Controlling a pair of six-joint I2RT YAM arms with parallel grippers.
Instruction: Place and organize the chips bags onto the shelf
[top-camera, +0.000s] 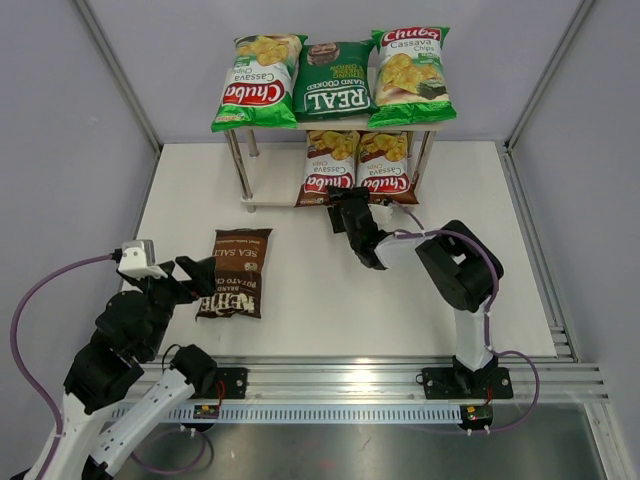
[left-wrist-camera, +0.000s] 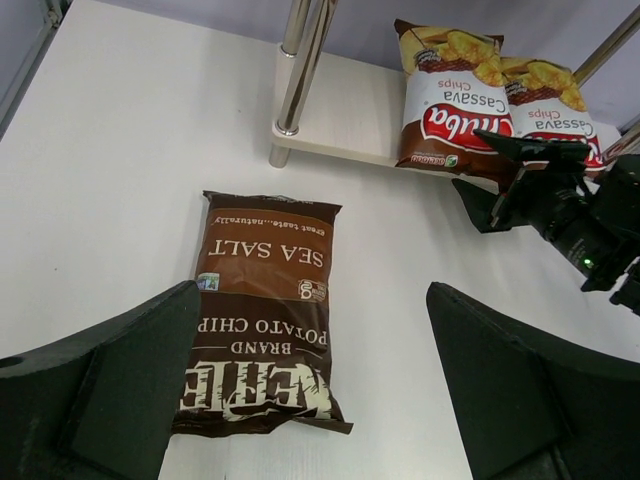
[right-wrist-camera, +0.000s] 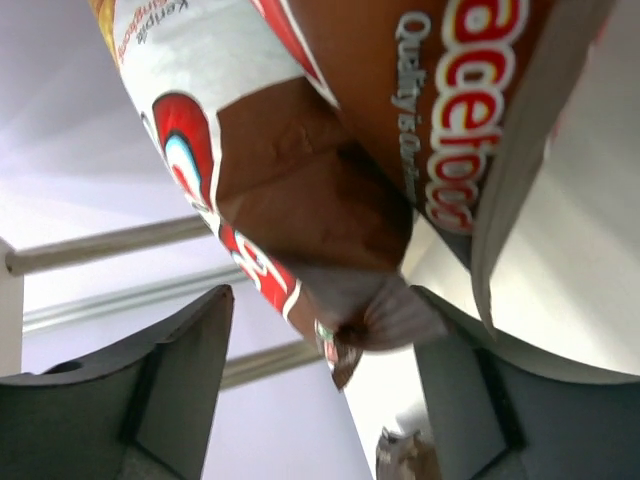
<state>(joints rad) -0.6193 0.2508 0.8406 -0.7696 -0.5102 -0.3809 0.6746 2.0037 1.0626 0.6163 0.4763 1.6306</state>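
The shelf (top-camera: 272, 178) holds two light-green Chuba bags (top-camera: 256, 80) (top-camera: 410, 72) and the dark-green REAL bag (top-camera: 333, 82) on its top board. Two brown Chuba bags (top-camera: 329, 165) (top-camera: 386, 163) lean on the lower board. My right gripper (top-camera: 343, 205) is open at the near end of the left brown bag. In the right wrist view the bag's crimped end (right-wrist-camera: 375, 310) hangs between the spread fingers (right-wrist-camera: 180, 370), unclamped. The dark-brown Kettle bag (top-camera: 235, 272) lies flat on the table. My left gripper (top-camera: 196, 280) is open just left of it, with the bag (left-wrist-camera: 262, 310) beside its left finger (left-wrist-camera: 110, 380).
The shelf's metal legs (left-wrist-camera: 298, 70) stand at both ends of the lower board (left-wrist-camera: 345, 120). The right arm's wrist (left-wrist-camera: 585, 225) reaches across toward the brown bags. Grey walls enclose the table, and a metal rail (top-camera: 380, 375) runs along its near edge.
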